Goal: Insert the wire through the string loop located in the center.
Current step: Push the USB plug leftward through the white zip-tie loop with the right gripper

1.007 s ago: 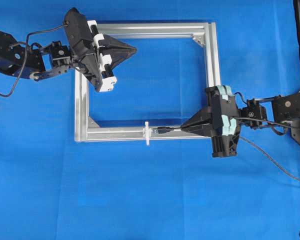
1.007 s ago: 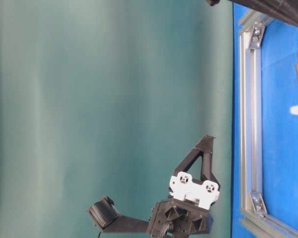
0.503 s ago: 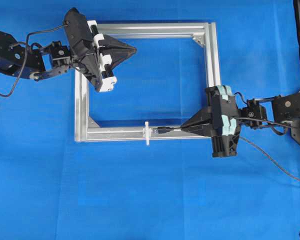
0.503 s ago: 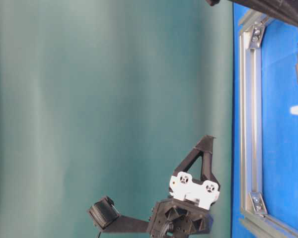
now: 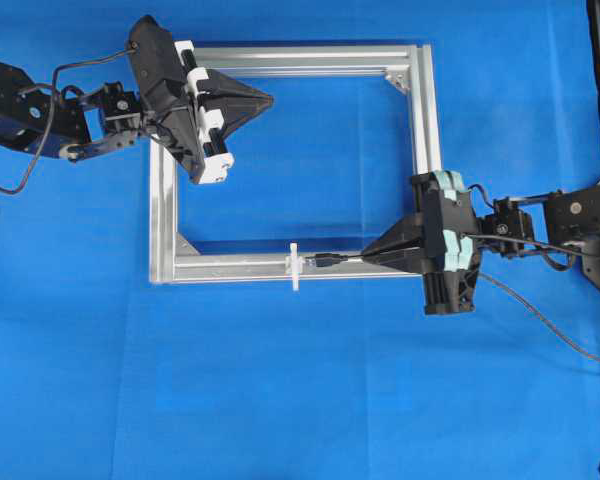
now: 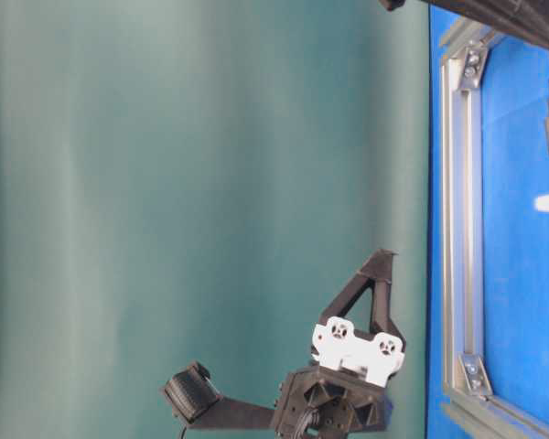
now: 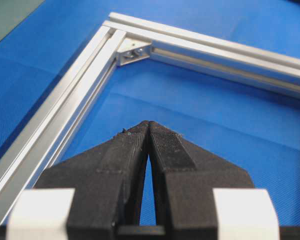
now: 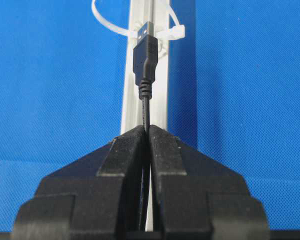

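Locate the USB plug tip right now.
In the overhead view the USB plug sits over the frame's bottom bar, just right of the white zip-tie loop, held out from the right tool.

We see a plain bright blue surface [image 5: 300,380] under a silver frame [image 5: 425,120]. The wire [image 8: 145,107] is black, its plug tipped in pale metal. The string loop [image 5: 294,266] is white. The left claw [image 5: 265,99] is black with white blocks; the right claw [image 5: 372,257] is black with pale teal tape. Behind hangs a dull green backdrop [image 6: 183,183].
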Controlling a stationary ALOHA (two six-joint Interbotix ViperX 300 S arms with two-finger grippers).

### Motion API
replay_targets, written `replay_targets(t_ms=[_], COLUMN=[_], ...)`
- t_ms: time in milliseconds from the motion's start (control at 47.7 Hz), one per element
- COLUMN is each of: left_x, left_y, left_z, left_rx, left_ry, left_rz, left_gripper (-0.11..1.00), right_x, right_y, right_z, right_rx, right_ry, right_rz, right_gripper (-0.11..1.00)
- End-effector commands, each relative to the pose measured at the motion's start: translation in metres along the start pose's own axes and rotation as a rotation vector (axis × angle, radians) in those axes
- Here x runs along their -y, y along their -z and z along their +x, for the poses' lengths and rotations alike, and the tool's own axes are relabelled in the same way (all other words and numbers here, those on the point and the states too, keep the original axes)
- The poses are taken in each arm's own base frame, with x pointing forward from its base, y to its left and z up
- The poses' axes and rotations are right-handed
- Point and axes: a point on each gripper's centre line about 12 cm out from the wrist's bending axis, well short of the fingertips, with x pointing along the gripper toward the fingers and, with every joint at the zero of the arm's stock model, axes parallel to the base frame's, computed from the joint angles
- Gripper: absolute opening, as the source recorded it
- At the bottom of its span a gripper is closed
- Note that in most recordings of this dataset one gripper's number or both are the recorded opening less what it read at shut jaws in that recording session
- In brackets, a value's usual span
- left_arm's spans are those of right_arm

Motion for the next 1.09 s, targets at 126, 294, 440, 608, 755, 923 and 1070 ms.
replay_targets(t_ms=[126, 294, 440, 608, 755, 923, 1070], left_x=[0.0024, 0.0024, 0.0024, 0.0018, 0.0023, 0.0023, 0.0024], left_y=[-0.0143, -0.0143, -0.0143, -0.0145, -0.0143, -0.0143, -0.0143], left_z=[-0.002, -0.002, -0.002, -0.002, -0.002, -0.002, -0.002], left_rx=[0.043, 0.043, 0.043, 0.044, 0.043, 0.043, 0.043], left_ry=[0.008, 0.008, 0.008, 0.007, 0.007, 0.007, 0.008], left_rz=[0.001, 0.001, 0.001, 0.0, 0.0, 0.0, 0.001], left_gripper=[0.0, 0.0, 0.0, 0.0, 0.0, 0.0, 0.0], right_x=[-0.0004, -0.0004, -0.0008, -0.0003, -0.0005, -0.0006, -0.0028], right_y=[-0.0055, -0.0055, -0.005, -0.0051, -0.0057, -0.0066, -0.0102], right_z=[-0.0002, -0.0002, -0.0003, -0.0003, -0.0002, 0.0015, 0.0073], right_rx=[0.021, 0.021, 0.021, 0.021, 0.023, 0.023, 0.025], right_ry=[-0.002, -0.002, -0.003, -0.002, -0.002, -0.002, -0.006], right_rz=[0.002, 0.002, 0.002, 0.002, 0.002, 0.002, 0.0], right_gripper=[-0.03, -0.03, -0.03, -0.03, -0.03, -0.03, -0.03])
